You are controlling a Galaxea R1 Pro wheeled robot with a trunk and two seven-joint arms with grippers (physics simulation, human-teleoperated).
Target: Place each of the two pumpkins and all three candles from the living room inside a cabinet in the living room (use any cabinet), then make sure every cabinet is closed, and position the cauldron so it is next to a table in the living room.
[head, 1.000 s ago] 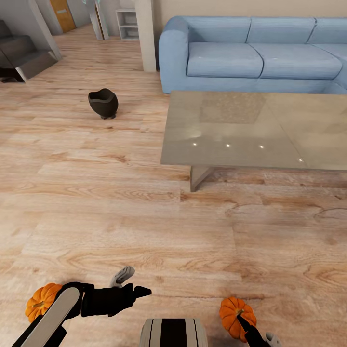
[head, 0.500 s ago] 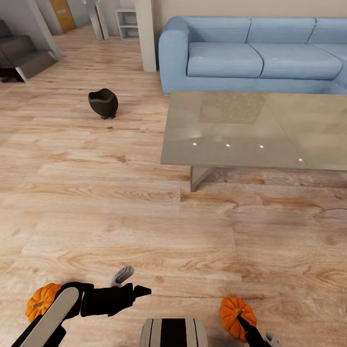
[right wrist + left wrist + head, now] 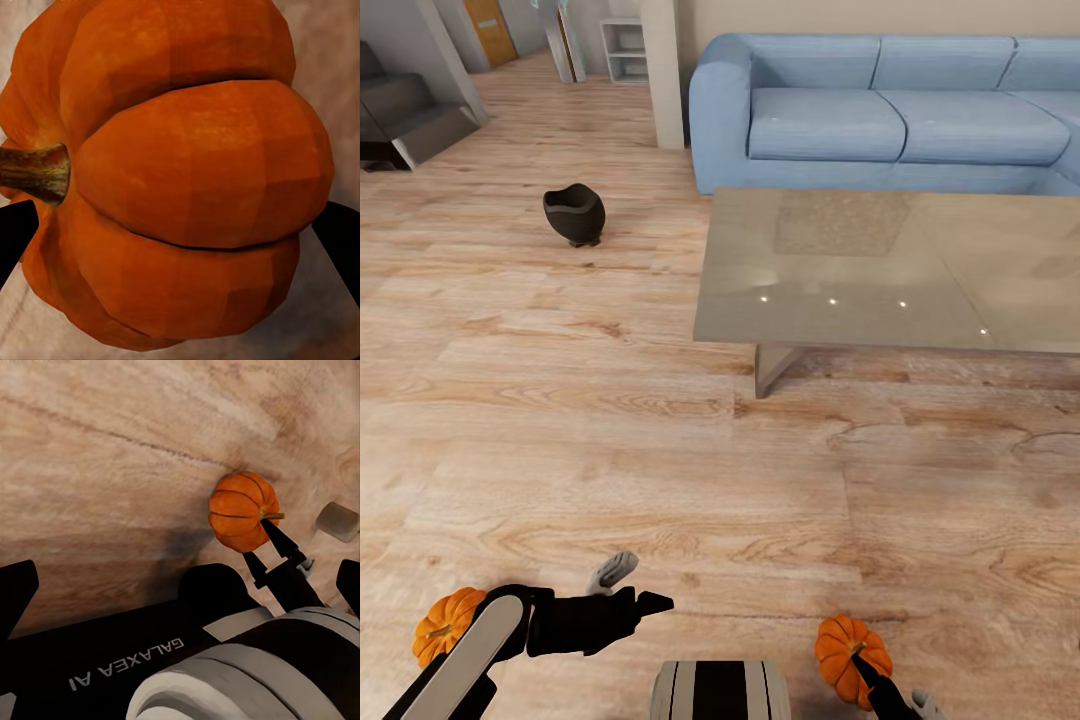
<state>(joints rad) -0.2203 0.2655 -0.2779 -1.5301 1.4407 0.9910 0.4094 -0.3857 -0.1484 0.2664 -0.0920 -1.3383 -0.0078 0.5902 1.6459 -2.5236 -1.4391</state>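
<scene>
Light wood plank floor (image 3: 610, 450) spans the living room. Blue sofa (image 3: 880, 110) sits at the far side, with the glossy grey coffee table (image 3: 880, 270) just in front of it. Black cauldron (image 3: 574, 213) stands on the floor, well apart from the table's near corner, toward the robot's left. Grey steps (image 3: 410, 110) and a white shelf unit (image 3: 625, 48) lie further back; the steps are cut off by the frame.

Left pumpkin (image 3: 445, 625) lies on the floor behind the left arm, which partly hides it. Left gripper (image 3: 645, 603) points across the floor; its fingers are foreshortened, so I cannot tell their spread, and nothing is seen between them.

Right pumpkin (image 3: 848, 655) sits at the lower edge of the head view. Right gripper (image 3: 180, 225) has dark fingers (image 3: 341, 240) showing on either side of this pumpkin's ribbed body, stem sideways; the contact itself is hidden. A pale stubby part of the right gripper shows near it.
</scene>
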